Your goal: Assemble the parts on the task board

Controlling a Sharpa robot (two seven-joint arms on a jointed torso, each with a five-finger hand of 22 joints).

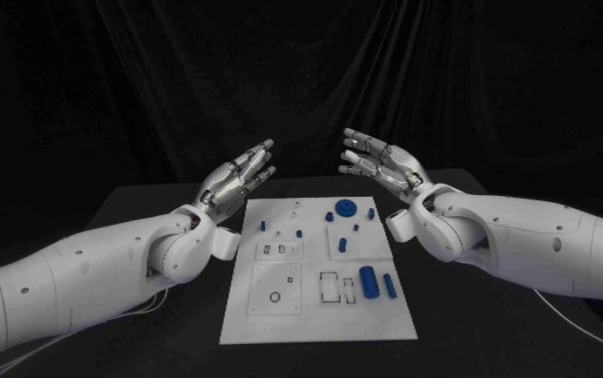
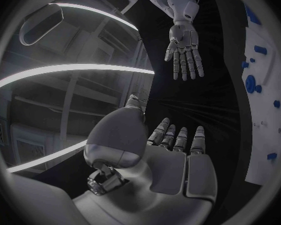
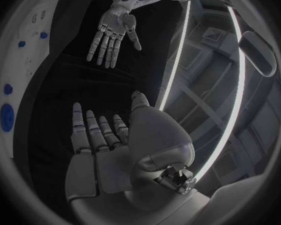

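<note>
While any writing on the task board (image 1: pixel 252 326) seems illegible, left hand (image 1: pixel 238 181) and right hand (image 1: pixel 384 165) hold fingers spread.

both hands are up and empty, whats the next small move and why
Probably lower the right hand toward the large blue cylinder near the task board's right edge. Both it and the left hand hover open above the board's far end, holding nothing, and the blue parts lie loose and untouched on that side.

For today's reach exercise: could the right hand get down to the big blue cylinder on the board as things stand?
Probably yes: the right hand is open, and nothing lies over the big blue cylinder on the board.
</note>
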